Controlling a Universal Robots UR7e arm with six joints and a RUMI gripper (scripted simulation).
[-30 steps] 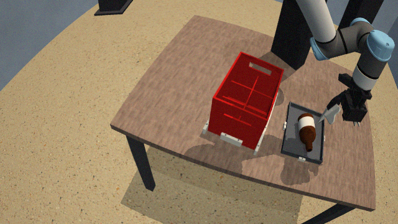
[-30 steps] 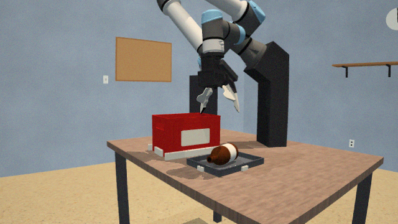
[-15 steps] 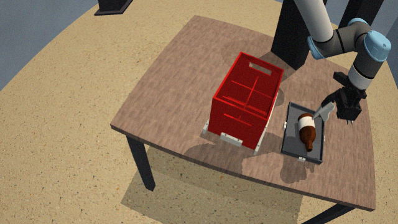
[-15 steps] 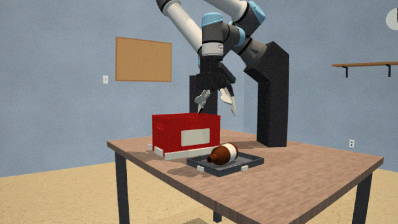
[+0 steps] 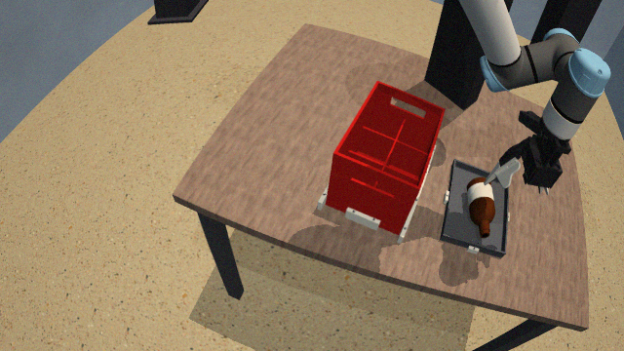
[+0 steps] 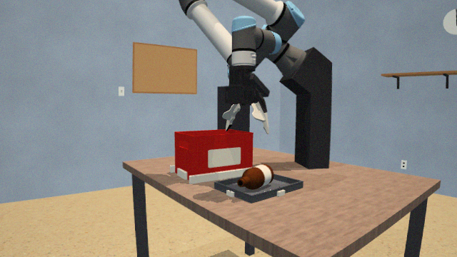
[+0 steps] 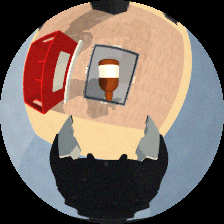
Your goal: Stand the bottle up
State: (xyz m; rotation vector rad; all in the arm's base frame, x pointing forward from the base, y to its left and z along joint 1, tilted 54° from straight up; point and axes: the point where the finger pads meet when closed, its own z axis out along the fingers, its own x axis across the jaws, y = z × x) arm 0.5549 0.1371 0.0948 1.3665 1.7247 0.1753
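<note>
Bottle on its side inside the shallow dark tray, brown with a white label band, neck toward the near side in the exterior view. Not yet upright. Beside the tray, upright and apart from it, the red crate, with white strips along the base.

Bent at the joints and reaching out from a black pedestal, the arm; last section pointing down, gripper high above the tabletop and well apart from the bottle. Pale fingers spread wide, with nothing between them.

Underneath, a brown wood-grained table on dark legs, shadows across the top. Below, a speckled tan floor. Behind, in the exterior view, blue-grey walls with a framed tan board and a wooden shelf on black brackets.

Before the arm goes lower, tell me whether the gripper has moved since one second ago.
Yes: in the top view the gripper has shifted left, toward the red crate.
</note>
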